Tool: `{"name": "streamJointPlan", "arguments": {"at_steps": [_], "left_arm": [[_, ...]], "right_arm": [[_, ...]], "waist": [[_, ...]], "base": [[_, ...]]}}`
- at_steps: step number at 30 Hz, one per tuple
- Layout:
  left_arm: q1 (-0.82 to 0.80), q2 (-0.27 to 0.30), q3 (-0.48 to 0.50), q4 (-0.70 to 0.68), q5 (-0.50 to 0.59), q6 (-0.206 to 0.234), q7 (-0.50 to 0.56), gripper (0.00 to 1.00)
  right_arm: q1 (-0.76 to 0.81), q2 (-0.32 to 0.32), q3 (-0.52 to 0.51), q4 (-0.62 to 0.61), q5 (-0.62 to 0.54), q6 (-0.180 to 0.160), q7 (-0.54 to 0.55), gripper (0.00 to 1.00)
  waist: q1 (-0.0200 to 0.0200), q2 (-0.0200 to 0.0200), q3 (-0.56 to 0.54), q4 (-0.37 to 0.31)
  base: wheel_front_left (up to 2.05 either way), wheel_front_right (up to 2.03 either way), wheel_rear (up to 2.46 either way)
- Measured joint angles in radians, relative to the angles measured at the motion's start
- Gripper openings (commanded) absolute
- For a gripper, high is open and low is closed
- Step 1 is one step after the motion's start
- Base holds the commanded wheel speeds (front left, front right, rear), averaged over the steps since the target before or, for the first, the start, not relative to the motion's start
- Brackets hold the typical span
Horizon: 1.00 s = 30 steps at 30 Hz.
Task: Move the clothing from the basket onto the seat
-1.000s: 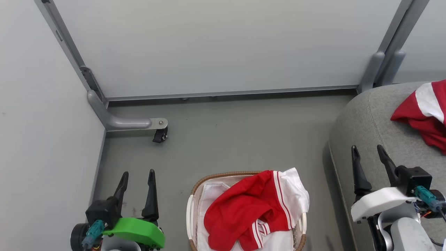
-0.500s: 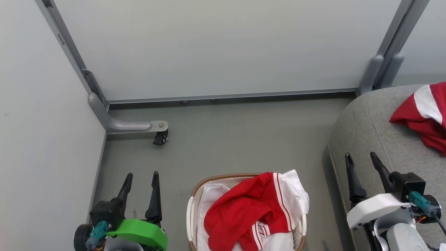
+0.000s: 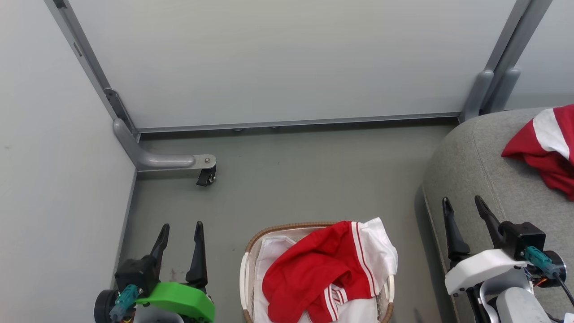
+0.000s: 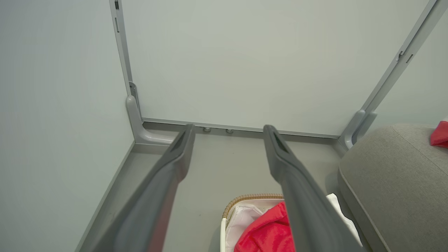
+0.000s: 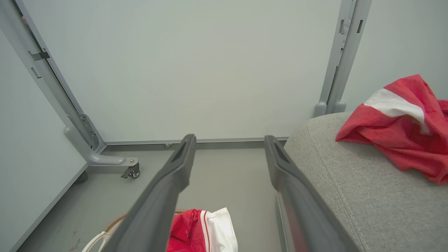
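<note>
At the lower left of the head view the left pincer [image 3: 182,224] hangs over the grey floor [image 3: 314,179], fingers wide apart and holding nothing, tips pointing away from the robot. Just to its right, and nearer the robot than its tips, stands the basket [image 3: 278,228] on the floor, apart from both arms. The clothing [image 3: 314,269] is heaped in the basket, its length running from the near left up to the far right, where the white-striped end drapes over the right rim. Further right, the right pincer [image 3: 461,198] is equally wide and empty, poised above the left edge of the seat [image 3: 475,152]. One red garment [image 3: 545,148] already lies on the seat, at the far right. The basket sits between the two arms at about the same distance from each. Though the draped end leans toward the right pincer, which is also beside the seat, the left arm is the one to use, reaching inward to its right and down.
</note>
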Motion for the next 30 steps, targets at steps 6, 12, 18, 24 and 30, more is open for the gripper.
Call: {"name": "streamJointPlan", "arguments": {"at_steps": [6, 12, 18, 24, 30], "left_arm": [[0.0, 0.0, 0.0, 0.001, 0.0, 0.0, 0.0, 1.0], [-0.011, 0.0, -0.005, 0.012, 0.005, 0.0, 0.0, 1.0], [-0.1, 0.0, -0.053, 0.083, 0.036, -0.011, 0.0, 1.0], [-0.242, -0.001, -0.135, 0.217, 0.072, -0.022, 0.0, 1.0], [-0.385, -0.002, -0.238, 0.389, 0.1, -0.031, 0.0, 1.0]], "right_arm": [[0.0, 0.0, 0.0, 0.0, -0.004, 0.0, 0.0, 1.0], [-0.02, 0.0, 0.01, -0.002, -0.014, 0.0, 0.0, 1.0], [-0.075, 0.0, 0.021, -0.024, -0.024, 0.0, 0.0, 1.0], [-0.153, 0.0, 0.028, -0.054, -0.031, 0.0, 0.0, 1.0], [-0.231, -0.001, 0.029, -0.08, -0.017, 0.0, 0.0, 1.0]], "waist": [[0.0, 0.0, 0.003, 0.0], [0.0, 0.0, 0.027, -0.007], [0.0, 0.0, 0.081, -0.023], [0.0001, 0.0, 0.169, -0.046], [0.0001, 0.0, 0.284, -0.08]], "base": [[0.0, 0.0, 0.0], [0.0, 0.0, 0.0], [0.0, 0.0, 0.0], [0.0, 0.0, 0.0], [0.0, 0.0, 0.0]]}}
